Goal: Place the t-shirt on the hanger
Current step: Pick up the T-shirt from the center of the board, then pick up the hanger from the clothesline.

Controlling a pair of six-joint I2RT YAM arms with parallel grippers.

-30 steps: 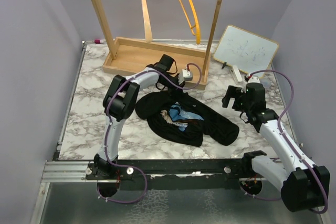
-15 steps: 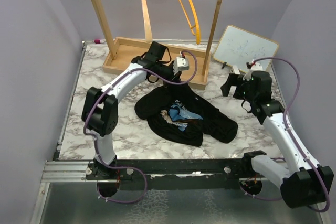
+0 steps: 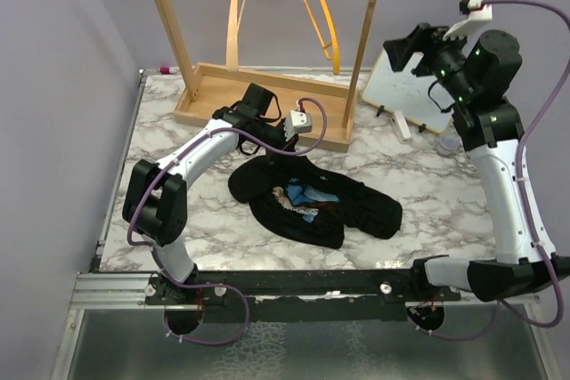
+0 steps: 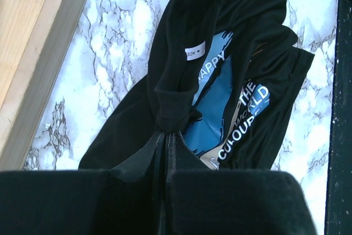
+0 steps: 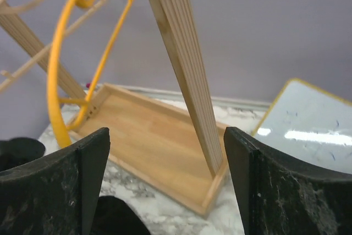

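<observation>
The black t-shirt (image 3: 312, 200) lies crumpled on the marble table, its blue print and white lettering (image 4: 220, 103) facing up. My left gripper (image 3: 274, 144) is shut on a fold of the shirt's upper edge (image 4: 170, 115); in the left wrist view the left gripper (image 4: 165, 136) has its jaws pressed together around the cloth. The yellow hanger (image 3: 319, 15) hangs from the wooden rack's top bar and shows in the right wrist view as the yellow hanger (image 5: 55, 81). My right gripper (image 3: 403, 44) is raised beside the rack's right post (image 5: 181, 75). In its wrist view the right gripper (image 5: 165, 155) stands open and holds nothing.
The rack's wooden base tray (image 3: 223, 95) sits at the back of the table, with a pale wooden hanger (image 3: 236, 2) on the same bar. A small whiteboard (image 3: 411, 86) leans at the back right. Purple walls close in both sides.
My right arm has lifted from table height up towards the rack's right post, its jaws slightly narrower. My left arm shifted, still pinching the shirt. The pale wooden hanger has turned.
</observation>
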